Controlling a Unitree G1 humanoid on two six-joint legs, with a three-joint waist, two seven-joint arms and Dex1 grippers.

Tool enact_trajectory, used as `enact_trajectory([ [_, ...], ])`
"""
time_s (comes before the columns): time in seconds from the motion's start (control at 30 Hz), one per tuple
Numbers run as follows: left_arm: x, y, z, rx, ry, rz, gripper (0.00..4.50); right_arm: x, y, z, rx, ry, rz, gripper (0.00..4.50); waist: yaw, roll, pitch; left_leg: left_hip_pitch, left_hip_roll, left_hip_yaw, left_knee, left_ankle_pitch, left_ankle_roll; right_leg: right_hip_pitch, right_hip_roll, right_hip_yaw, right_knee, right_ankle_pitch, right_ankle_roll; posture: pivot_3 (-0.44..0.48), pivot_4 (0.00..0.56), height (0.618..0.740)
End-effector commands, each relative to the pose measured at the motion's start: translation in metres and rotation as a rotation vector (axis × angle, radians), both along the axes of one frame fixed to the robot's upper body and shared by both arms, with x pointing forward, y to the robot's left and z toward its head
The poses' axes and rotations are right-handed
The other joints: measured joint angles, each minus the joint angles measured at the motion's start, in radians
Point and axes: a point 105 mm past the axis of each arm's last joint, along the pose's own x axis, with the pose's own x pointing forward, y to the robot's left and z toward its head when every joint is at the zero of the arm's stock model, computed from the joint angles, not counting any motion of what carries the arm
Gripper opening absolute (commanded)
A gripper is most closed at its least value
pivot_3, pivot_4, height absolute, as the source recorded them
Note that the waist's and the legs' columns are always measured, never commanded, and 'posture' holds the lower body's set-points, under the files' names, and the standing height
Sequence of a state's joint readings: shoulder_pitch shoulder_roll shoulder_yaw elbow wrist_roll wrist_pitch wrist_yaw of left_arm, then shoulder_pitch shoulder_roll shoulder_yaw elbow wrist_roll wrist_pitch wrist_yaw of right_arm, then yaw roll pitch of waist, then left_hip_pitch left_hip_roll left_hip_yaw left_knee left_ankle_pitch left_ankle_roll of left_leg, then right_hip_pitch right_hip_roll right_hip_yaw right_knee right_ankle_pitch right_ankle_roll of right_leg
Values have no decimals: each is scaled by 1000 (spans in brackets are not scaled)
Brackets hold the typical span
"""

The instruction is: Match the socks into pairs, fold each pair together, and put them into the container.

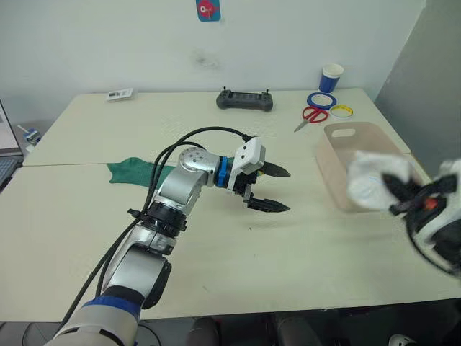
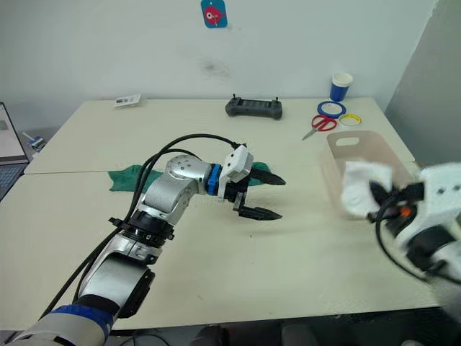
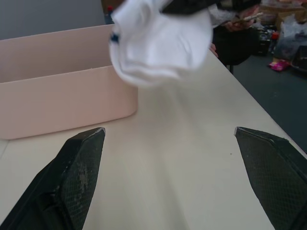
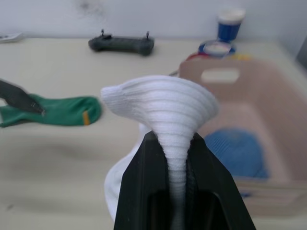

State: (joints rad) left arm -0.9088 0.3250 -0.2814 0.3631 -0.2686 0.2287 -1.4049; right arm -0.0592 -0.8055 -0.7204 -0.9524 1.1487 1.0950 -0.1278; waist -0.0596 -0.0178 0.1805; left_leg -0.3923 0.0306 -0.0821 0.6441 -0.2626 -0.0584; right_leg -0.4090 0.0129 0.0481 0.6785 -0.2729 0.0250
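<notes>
I see white socks (image 4: 163, 108) clamped in right gripper (image 4: 175, 158), held at the near rim of the container (image 1: 338, 167), right side of frame. Light blue socks (image 4: 238, 153) lie inside it. Left gripper (image 1: 270, 189) at centre, fingers apart, holding nothing. Green socks (image 1: 133, 171) centre-left on the table (image 1: 302, 245).

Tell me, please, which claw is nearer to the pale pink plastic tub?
The right claw, gripping bunched white socks, hangs at the pale pink plastic tub's near corner. The open left claw hovers mid-table, well away.
</notes>
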Motion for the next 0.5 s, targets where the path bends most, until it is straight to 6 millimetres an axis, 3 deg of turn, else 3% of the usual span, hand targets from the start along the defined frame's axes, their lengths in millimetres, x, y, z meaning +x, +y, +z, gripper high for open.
enact_trajectory([
  [0.03,-6,-4,13,-13,-46,-49,4500,15,-8,18,-246,-18,-27,28,2,0,1,0,0,1,-1,0,0,0,0,1,0,0,0,0,150,740],
  [0.13,-9,-4,17,-24,-44,-54,4500,40,-23,21,-521,-17,-73,28,5,-1,2,0,0,1,-1,0,0,0,-1,0,-3,0,0,0,150,740],
  [0.27,-14,-3,19,-35,-41,-51,4500,71,-46,12,-837,-11,-82,28,6,-1,3,-2,0,2,0,0,0,0,-1,1,-6,0,0,0,150,740],
  [0.5,-17,-4,26,-60,-31,-24,4500,111,-69,-19,-1063,47,18,28,4,-1,4,-2,0,3,0,0,0,-1,-1,2,-6,0,1,0,150,740],
])
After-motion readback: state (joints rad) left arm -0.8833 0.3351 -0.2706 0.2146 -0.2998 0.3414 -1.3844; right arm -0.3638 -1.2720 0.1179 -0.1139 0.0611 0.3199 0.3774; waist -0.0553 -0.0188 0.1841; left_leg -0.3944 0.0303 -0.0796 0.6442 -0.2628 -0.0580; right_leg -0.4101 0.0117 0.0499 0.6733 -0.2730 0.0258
